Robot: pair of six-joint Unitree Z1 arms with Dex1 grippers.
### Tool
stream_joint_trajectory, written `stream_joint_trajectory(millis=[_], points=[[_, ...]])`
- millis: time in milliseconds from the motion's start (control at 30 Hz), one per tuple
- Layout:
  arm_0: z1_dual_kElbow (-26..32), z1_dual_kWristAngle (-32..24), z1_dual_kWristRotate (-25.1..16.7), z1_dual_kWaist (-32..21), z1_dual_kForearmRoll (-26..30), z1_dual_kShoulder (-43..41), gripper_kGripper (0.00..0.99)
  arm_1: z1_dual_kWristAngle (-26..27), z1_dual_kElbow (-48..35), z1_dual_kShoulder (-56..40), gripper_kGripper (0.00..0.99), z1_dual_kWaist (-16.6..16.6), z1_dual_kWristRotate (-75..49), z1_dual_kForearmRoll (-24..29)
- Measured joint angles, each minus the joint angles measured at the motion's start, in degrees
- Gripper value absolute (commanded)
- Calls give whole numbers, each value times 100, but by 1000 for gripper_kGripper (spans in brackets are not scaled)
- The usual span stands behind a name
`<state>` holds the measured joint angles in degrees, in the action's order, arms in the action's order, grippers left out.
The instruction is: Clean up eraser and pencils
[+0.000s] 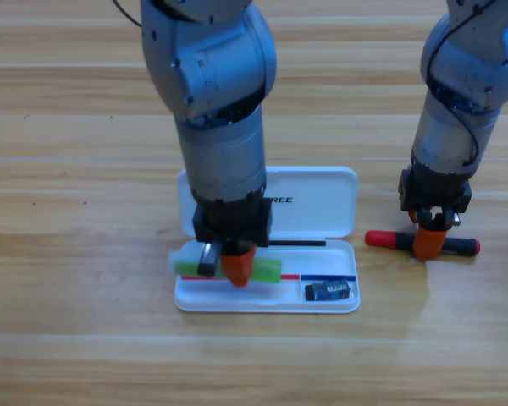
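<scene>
The white case (322, 203) lies open at the table's middle. The eraser (330, 290), a small dark block with a bluish label, rests in the tray's right end. My left gripper (234, 266) hangs over the tray's left half, shut on the thick light green pencil (267, 270), which lies crosswise just above the tray. Right of the case, the slim black pencil with a red cap (381, 239) lies on the table. My right gripper (429, 244) points down onto its middle, its orange jaws around the stick.
The case's lid (309, 190) stands open behind the tray, between the two arms. The left arm's bulk hides the lid's left part. Bare wooden table (85, 321) spreads to the left and front.
</scene>
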<state>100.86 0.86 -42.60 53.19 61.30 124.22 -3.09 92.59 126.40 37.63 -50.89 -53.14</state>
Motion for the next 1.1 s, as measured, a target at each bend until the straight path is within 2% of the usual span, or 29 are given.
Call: stream_joint_trajectory(millis=[133, 433, 700, 867, 1100], points=[[189, 0, 88, 2, -5, 19, 0, 0, 0, 5, 0, 0, -78, 0], [226, -17, 269, 2, -5, 214, 0, 0, 0, 3, 0, -1, -114, -49], [270, -17, 271, 3, -6, 296, 0, 0, -2, -255, 0, 0, -114, -530], [369, -18, 271, 5, -8, 301, 0, 0, -14, -708, 0, 0, -113, -577], [369, -18, 285, 5, -23, 302, 0, 0, -75, -768, 0, 3, -113, -586]])
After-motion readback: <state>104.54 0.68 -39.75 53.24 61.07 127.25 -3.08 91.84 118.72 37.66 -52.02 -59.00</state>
